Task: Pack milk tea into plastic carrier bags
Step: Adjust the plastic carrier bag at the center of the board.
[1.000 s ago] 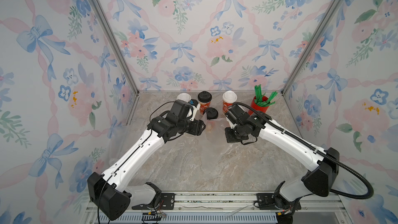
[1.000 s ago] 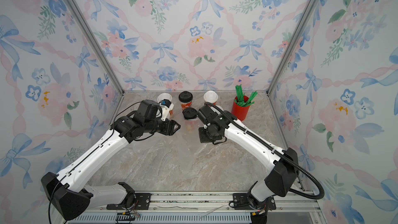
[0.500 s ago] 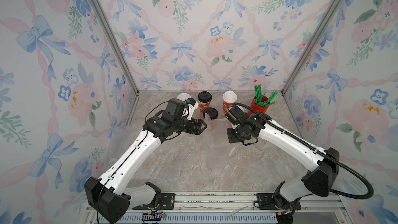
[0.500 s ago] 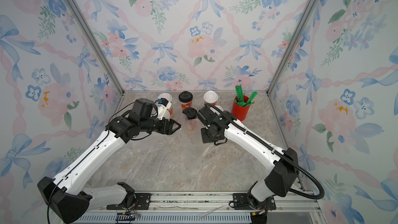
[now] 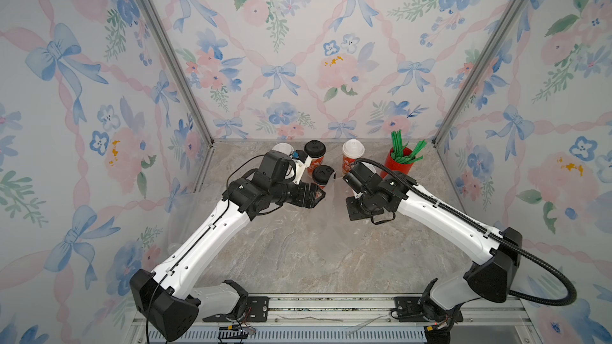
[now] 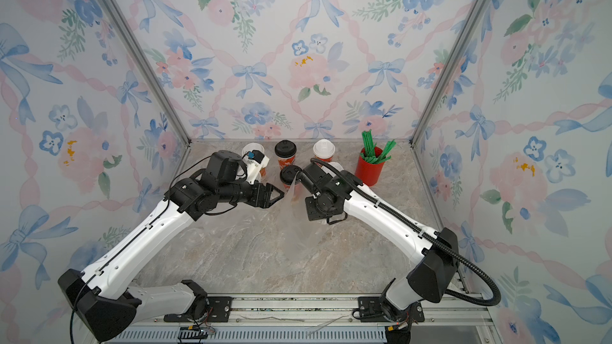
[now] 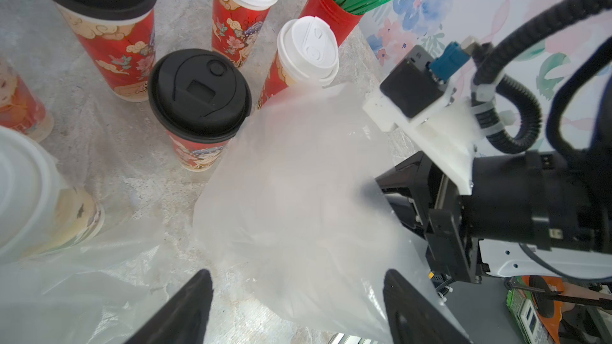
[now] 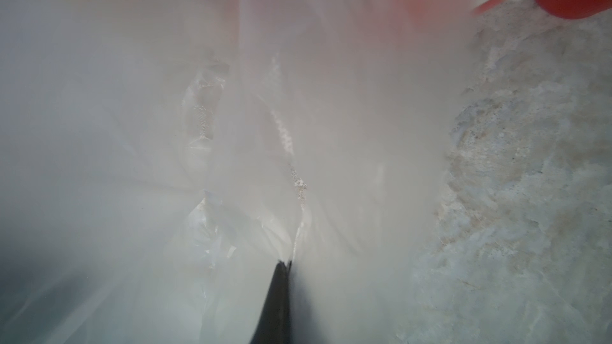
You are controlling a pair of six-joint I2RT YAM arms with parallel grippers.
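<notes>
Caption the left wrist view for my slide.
Open left gripper faces the clear carrier bag held up by the shut right gripper, lidded cups behind.

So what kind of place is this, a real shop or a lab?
Probably a staged robot test booth, not a shop: floral wallpaper panels, two arms mounted on a front rail, and lidded paper cups beside a cup of straws.
</notes>
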